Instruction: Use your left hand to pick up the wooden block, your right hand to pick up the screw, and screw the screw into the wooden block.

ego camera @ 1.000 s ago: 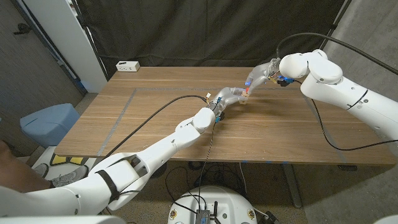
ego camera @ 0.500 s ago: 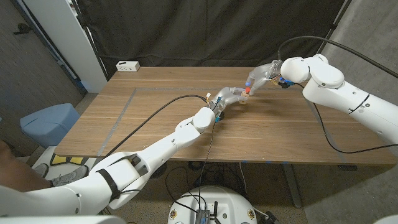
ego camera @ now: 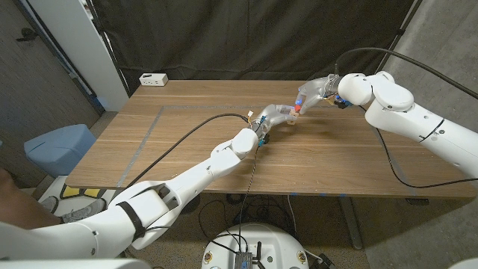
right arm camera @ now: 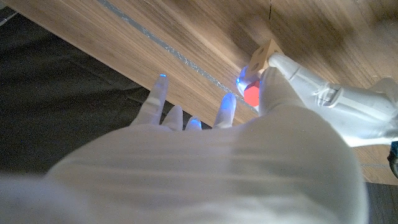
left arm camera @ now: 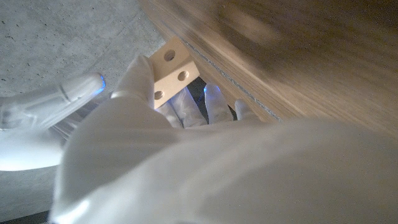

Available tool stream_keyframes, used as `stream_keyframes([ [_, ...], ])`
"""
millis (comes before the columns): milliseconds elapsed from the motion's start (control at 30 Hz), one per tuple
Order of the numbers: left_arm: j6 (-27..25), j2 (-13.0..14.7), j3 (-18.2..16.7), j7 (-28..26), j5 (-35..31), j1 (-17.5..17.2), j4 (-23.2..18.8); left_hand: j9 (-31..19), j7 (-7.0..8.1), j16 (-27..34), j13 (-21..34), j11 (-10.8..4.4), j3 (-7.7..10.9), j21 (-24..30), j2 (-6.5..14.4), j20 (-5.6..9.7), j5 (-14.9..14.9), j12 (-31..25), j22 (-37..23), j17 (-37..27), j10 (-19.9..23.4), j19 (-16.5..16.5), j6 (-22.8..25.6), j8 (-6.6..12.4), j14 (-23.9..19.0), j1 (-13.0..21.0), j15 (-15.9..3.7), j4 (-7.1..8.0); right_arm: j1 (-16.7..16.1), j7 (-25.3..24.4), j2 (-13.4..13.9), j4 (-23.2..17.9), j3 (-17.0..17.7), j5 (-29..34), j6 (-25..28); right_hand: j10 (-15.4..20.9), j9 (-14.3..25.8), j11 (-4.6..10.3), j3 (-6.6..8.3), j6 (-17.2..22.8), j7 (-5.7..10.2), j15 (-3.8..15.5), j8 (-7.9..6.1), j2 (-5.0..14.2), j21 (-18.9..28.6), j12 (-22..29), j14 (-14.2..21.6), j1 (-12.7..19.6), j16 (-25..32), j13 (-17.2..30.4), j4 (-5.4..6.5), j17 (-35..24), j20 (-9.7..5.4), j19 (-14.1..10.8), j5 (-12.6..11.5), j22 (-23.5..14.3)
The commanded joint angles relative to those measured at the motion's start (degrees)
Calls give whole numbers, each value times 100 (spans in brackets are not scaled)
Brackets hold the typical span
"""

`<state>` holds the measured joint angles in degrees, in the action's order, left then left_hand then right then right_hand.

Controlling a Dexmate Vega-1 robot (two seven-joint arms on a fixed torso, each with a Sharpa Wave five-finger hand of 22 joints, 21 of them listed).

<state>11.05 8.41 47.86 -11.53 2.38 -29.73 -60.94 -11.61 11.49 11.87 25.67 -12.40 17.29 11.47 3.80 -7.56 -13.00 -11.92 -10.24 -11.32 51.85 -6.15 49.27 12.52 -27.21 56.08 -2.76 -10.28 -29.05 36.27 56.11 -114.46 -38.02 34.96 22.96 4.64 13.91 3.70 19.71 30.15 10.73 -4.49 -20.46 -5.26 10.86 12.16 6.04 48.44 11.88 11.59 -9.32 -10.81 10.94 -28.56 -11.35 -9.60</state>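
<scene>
Left hand [ego camera: 275, 116] grips the block [left arm camera: 172, 67]; right hand [ego camera: 314, 93] pinches the red-headed screw [right arm camera: 252, 94] against it above the table [ego camera: 187, 149].

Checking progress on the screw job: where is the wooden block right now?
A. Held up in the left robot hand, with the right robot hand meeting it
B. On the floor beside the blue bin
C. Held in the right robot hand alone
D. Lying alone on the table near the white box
A: the left wrist view shows the wooden block gripped in the left robot hand, and the right robot hand meets it above the table.
</scene>
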Motion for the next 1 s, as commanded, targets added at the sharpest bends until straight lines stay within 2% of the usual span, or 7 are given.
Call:
stream_keyframes([
  [33, 20, -29, 8, 9, 12, 25, 65, -31, -127, 21, 594, -16, 213, 23, 233, -31, -20, -135, -26, -11, 71, 16, 210, 40, -35, -115, -463, 165, -119, -264, -39, 86, 75, -39, -128, 108, 32, 43, 69, 159, 29, 72, -84, 9, 30, 48, 52, 121, 32, 31, -13, -34, -33, -69, -46, -19],
  [533, 52, -64, 24, 40, 22, 68, 152, -31, -135, 22, 597, -16, 224, 23, 235, -32, -20, -143, -26, -10, 88, 17, 215, 42, -39, -122, -466, 164, -206, -523, -74, 127, 132, -67, -202, 285, 94, 180, 86, 593, 60, 156, -329, 86, 27, 56, 179, 190, 68, 29, 26, -41, -90, -125, -30, -19],
  [1000, 30, -67, 34, 46, 17, 73, 133, -31, -128, 22, 597, -16, 232, 25, 240, -33, -19, -141, -26, -11, 86, 16, 220, 44, -39, -134, -465, 168, -263, -647, -62, 119, 170, -111, -251, 493, 151, 286, 85, 995, -23, 245, -563, 149, 26, 74, 275, 250, 87, 24, 42, -41, -126, -172, -12, -19],
])
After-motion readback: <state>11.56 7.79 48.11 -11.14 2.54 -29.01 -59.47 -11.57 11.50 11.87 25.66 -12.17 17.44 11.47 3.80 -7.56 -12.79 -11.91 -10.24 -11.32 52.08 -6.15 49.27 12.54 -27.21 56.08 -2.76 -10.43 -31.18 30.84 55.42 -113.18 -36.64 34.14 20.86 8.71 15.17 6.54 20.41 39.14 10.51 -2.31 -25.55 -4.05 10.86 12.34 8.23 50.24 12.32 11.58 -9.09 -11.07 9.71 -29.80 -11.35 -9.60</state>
